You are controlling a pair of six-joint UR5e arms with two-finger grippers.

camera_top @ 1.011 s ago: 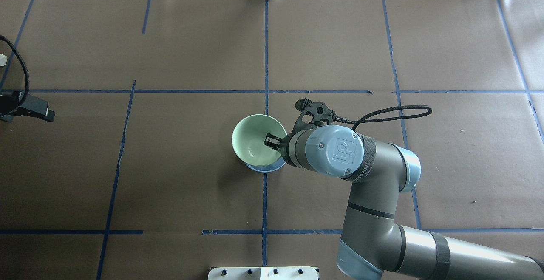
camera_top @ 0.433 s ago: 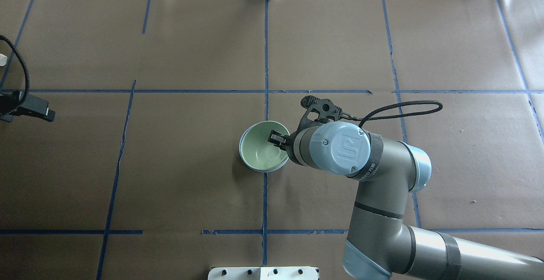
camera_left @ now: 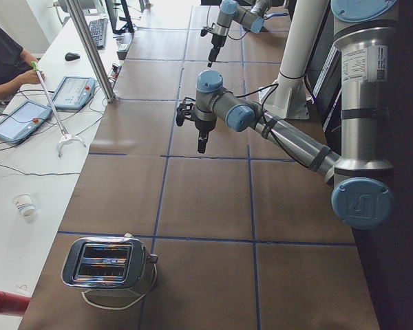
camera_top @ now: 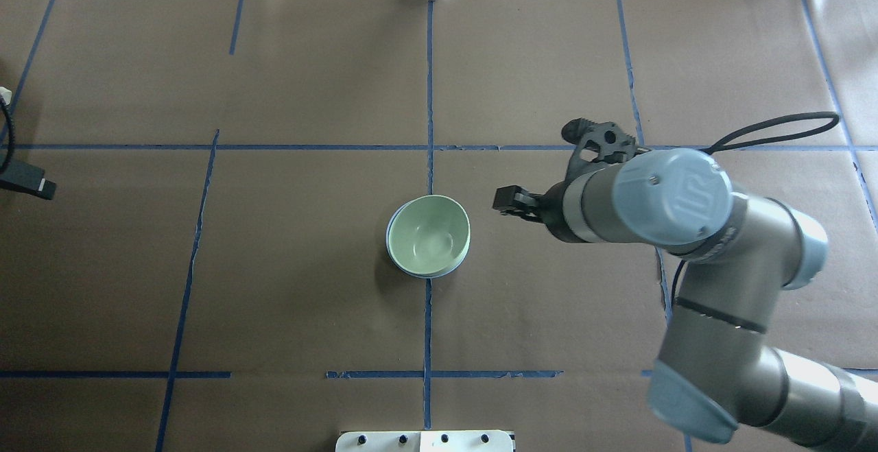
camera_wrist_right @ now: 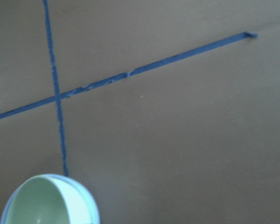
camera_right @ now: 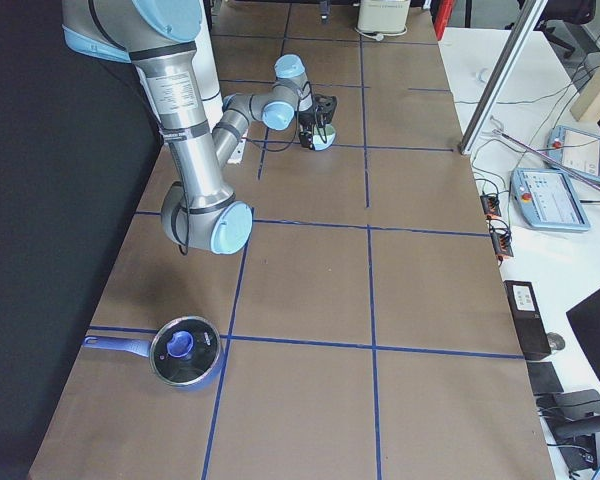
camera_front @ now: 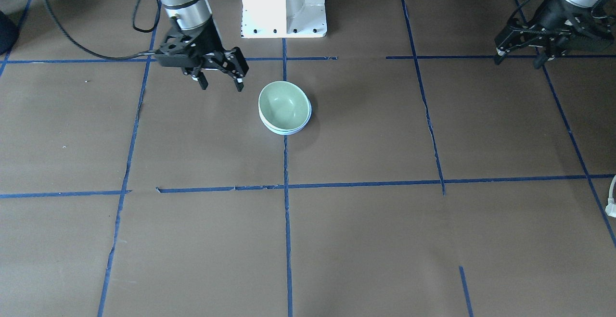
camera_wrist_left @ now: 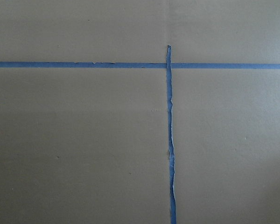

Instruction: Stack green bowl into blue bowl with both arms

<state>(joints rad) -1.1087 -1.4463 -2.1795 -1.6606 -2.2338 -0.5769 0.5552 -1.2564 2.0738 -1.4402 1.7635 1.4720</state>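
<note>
Can see the green bowl [camera_top: 429, 234] seated inside the blue bowl [camera_front: 285, 133], upright at the middle of the bench, on the blue tape line [camera_top: 429, 81] that runs from the robot's edge to the operators' edge. Of the blue one, can make out only a thin rim under the green rim.

Can find the right gripper [camera_front: 221, 86] near the stack, toward the right end of the bench, not touching it, with fingers spread wide and nothing between them.

Can find the left gripper [camera_front: 518, 57] far toward the left end, well apart from the bowls. Seems to have its fingers spread and empty, though hard to judge at this small size.

Also on the bench: a toaster [camera_left: 107, 265] by the left-end corner on the operators' side, and a lidded saucepan [camera_right: 185, 352] near the right end at the robot's edge.
</note>
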